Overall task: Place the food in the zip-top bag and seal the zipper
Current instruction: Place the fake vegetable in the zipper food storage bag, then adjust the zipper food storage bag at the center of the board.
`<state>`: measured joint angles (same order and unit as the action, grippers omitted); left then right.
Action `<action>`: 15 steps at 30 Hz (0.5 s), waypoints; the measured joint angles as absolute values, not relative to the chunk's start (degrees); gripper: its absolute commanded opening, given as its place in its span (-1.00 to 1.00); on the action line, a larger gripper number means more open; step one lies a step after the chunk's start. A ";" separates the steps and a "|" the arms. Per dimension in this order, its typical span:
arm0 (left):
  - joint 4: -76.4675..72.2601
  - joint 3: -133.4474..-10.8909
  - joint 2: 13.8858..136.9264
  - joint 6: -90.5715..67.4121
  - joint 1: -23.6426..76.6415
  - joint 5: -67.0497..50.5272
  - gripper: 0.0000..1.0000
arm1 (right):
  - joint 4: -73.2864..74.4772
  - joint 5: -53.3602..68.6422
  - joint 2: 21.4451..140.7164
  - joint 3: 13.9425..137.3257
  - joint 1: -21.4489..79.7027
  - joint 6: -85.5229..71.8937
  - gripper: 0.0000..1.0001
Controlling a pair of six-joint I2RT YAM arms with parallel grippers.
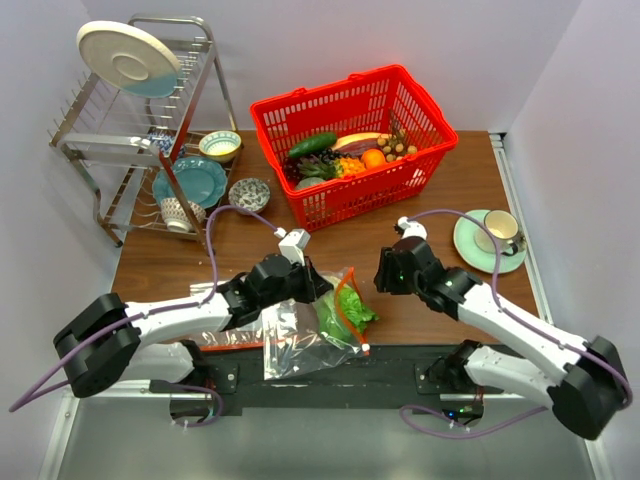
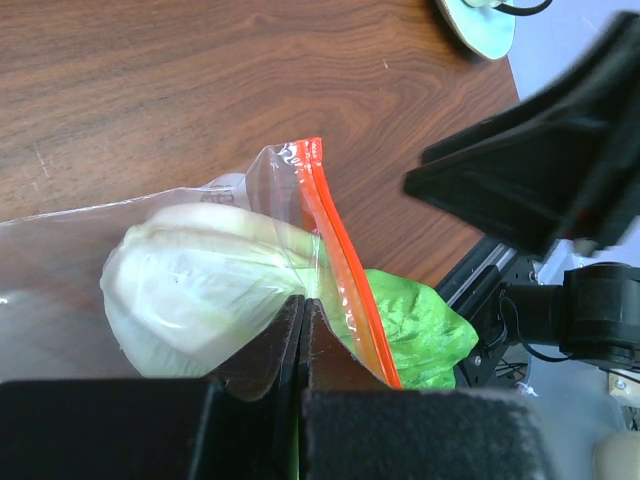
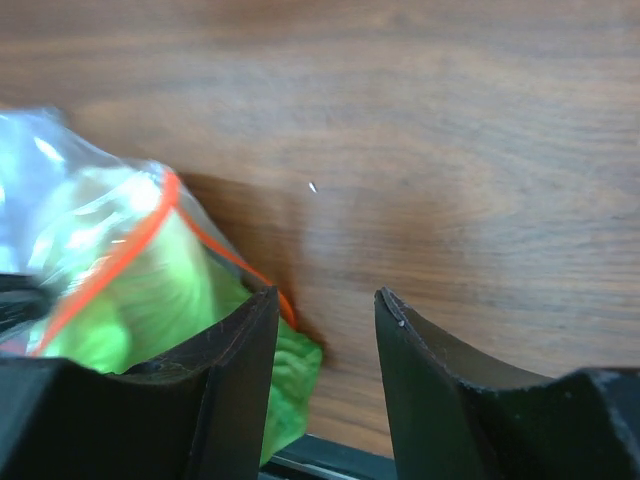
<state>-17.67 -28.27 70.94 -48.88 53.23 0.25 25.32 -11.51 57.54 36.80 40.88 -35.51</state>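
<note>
**A:** What has the left hand got?

**B:** The left hand [image 2: 302,318] is clamped on the clear film of the zip-top bag [image 2: 70,250], right at its mouth. Its fingers [image 2: 265,352] are pressed together with plastic between them.

**A:** And the bag itself?

**B:** It is crinkly and see-through, and lies at the near edge of the worktop [image 2: 200,90], at six o'clock from the red basket [image 1: 330,88] in the top view. The zipper [image 2: 338,262] is a thin red-orange strip, arched up and unsealed, with a small white tab [image 1: 366,349] at its near end.

**A:** Any food in it?

**B:** The napa cabbage [image 2: 190,285] is partly in. Its pale white end sits under the film, and its bright green leaves poke past the zipper toward three o'clock. The dark green cucumber [image 1: 312,144] lies in the basket.

**A:** The right hand?

**B:** The right hand [image 3: 327,305] is at three o'clock from the bag's mouth. Its jaws are half apart over bare wood and hold nothing, and one of them is just beside the leaves.
</note>
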 measured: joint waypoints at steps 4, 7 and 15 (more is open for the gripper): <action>-17.91 -28.25 70.94 -48.71 53.23 0.21 -1.00 | 21.78 -6.98 64.42 36.32 40.36 -34.46 0.07; -17.93 -28.25 70.94 -48.47 53.23 0.21 -1.00 | 17.26 -3.09 66.98 34.35 40.07 -34.22 0.15; -18.33 -27.33 70.94 -48.45 53.23 0.23 -1.00 | 7.20 5.82 69.06 30.76 39.72 -31.97 0.17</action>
